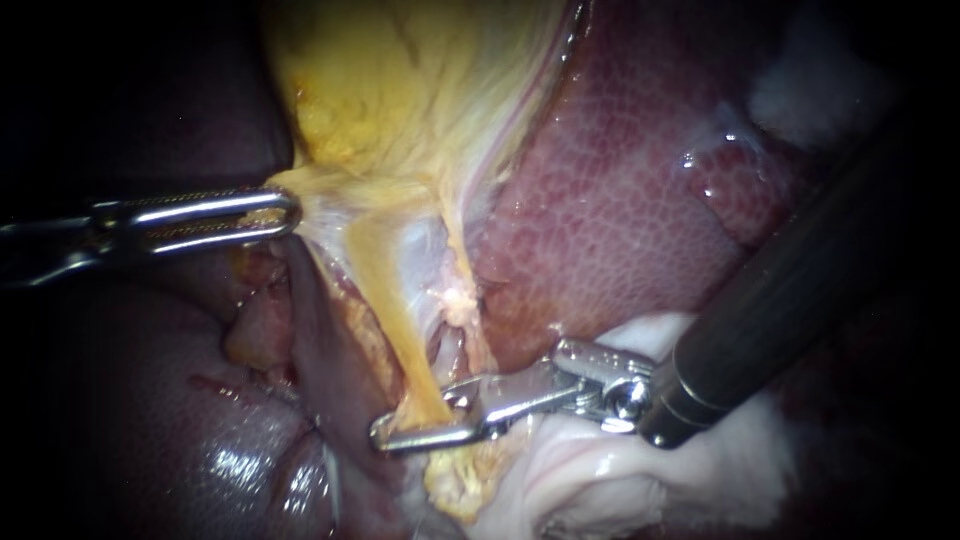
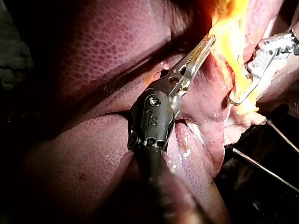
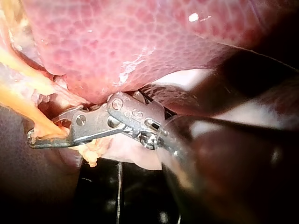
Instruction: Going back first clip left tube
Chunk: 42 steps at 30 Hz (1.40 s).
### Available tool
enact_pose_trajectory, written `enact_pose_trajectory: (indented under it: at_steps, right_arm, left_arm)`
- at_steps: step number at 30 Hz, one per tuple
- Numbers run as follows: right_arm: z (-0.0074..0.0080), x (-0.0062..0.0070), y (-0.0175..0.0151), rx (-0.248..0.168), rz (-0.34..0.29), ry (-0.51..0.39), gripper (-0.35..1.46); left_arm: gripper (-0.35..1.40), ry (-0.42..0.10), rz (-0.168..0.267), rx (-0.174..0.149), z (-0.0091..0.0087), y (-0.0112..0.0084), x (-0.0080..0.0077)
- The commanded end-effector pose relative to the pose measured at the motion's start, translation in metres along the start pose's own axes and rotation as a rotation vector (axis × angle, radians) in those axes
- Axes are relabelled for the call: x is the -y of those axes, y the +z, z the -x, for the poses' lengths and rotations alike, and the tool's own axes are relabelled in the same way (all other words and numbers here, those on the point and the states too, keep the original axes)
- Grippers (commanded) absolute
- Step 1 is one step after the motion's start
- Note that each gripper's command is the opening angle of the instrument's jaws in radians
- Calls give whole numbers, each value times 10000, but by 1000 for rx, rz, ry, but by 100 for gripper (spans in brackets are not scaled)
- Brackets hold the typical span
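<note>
No label, brand or sign is showing on the tissue [image 1: 400, 90]. Only small stamped marks are sitting on the left instrument [image 2: 210, 43] and the right instrument [image 3: 33, 140], just behind the jaws of each.

Strong light glints on the wet liver [image 1: 620, 200], and we see darkness on all sides of it. Past the liver's edge lies black ground [image 3: 140, 200] crossed by thin pale lines [image 2: 261, 167].

wet glossy liver [image 1: 620, 190]; right instrument [image 1: 420, 415] of shiny metal.
</note>
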Motion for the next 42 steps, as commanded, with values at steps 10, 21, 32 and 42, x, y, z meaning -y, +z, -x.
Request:
enact_pose_trajectory:
  at_steps: [10, 21, 32, 42]
  right_arm:
    - [-8, 2, 3, -19, 44, -2, 44]
    - [-46, 16, -47, -59, 164, -104, 60]
    - [-70, 59, -115, -59, 189, -147, 60]
    - [-122, 107, -175, -30, 284, -229, 60]
  left_arm:
    - [-35, 0, 3, 1, 0, -1, 5]
    - [-35, -1, 6, 1, 1, -3, 9]
    - [-35, 0, 7, 2, -1, -3, 9]
    - [-35, 2, 13, 4, -5, 1, 10]
